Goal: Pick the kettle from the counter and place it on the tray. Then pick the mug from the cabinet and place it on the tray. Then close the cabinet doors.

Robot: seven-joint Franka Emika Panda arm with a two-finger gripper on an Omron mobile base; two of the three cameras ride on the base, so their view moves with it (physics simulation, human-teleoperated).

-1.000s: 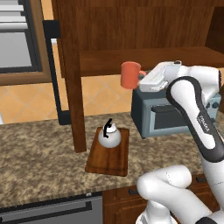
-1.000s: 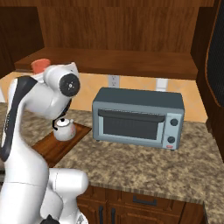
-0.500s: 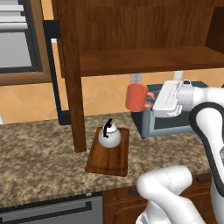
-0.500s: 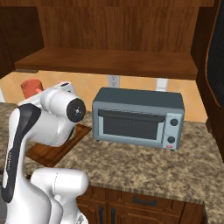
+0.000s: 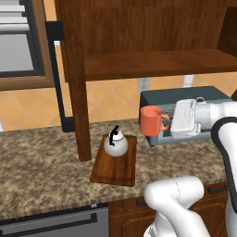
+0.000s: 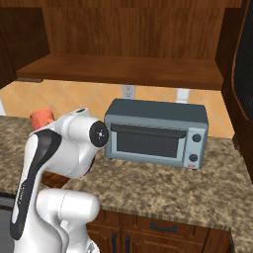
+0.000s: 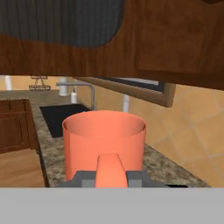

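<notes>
counter: speckled granite, wood cabinet hanging open above it
tray: near edge of the counter, kettle sitting on it
toaster oven: further back by the wall
gripper: arm reaching sideways, pinched tight on the mug's handle
mug: upright in the air, just right of the tray

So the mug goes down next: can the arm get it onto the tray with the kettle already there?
Probably yes. The gripper holds the mug to the right of the tray; the kettle sits on its far end, leaving the near part bare.
</notes>
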